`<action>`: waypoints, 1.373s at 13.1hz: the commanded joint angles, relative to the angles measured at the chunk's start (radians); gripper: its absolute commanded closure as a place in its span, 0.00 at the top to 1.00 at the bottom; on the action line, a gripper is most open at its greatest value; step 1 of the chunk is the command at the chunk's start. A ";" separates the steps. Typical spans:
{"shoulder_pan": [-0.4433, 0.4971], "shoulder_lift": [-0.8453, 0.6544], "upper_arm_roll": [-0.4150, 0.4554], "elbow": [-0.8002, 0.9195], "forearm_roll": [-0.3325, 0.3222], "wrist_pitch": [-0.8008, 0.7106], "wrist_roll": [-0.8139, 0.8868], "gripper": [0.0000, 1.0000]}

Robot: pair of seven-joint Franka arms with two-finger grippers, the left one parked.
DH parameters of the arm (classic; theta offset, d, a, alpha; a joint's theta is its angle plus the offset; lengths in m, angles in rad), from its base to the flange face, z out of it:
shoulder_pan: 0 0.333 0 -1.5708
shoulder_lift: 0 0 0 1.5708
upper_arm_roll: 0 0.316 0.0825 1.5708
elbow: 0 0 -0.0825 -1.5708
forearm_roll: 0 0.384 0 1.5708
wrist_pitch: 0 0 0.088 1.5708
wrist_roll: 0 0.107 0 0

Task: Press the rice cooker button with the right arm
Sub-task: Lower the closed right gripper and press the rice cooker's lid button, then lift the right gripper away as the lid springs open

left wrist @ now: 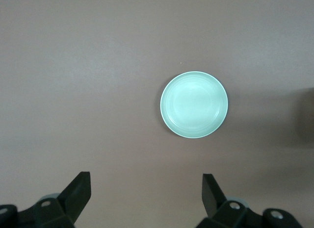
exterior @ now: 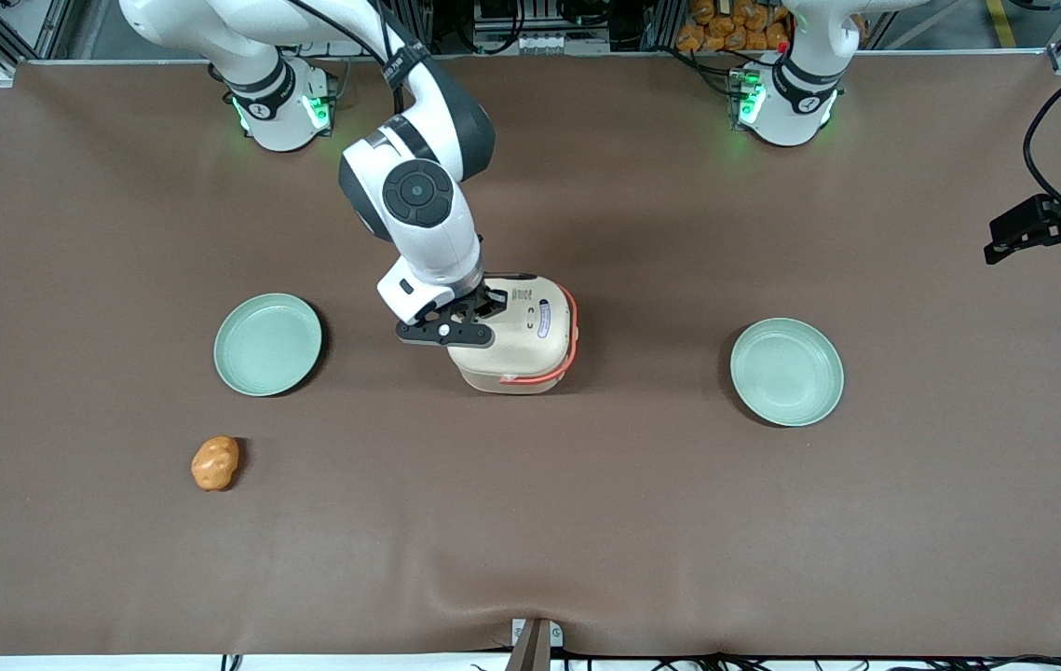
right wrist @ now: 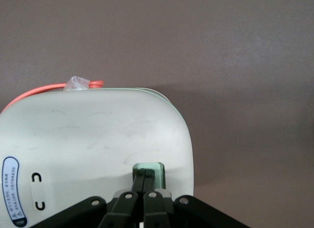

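The cream rice cooker with its coral-orange handle stands at the table's middle, lid closed. In the right wrist view its lid fills the lower left of the frame, with a pale green button at the lid's edge. My right arm reaches down over the cooker. Its black gripper is shut, fingers pressed together, with the tips resting on the green button.
One pale green plate lies beside the cooker toward the working arm's end, another toward the parked arm's end. An orange potato-like lump sits nearer the front camera than the first plate.
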 commanded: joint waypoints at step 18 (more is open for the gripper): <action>-0.548 -0.325 -0.016 0.304 0.008 -0.744 -0.627 1.00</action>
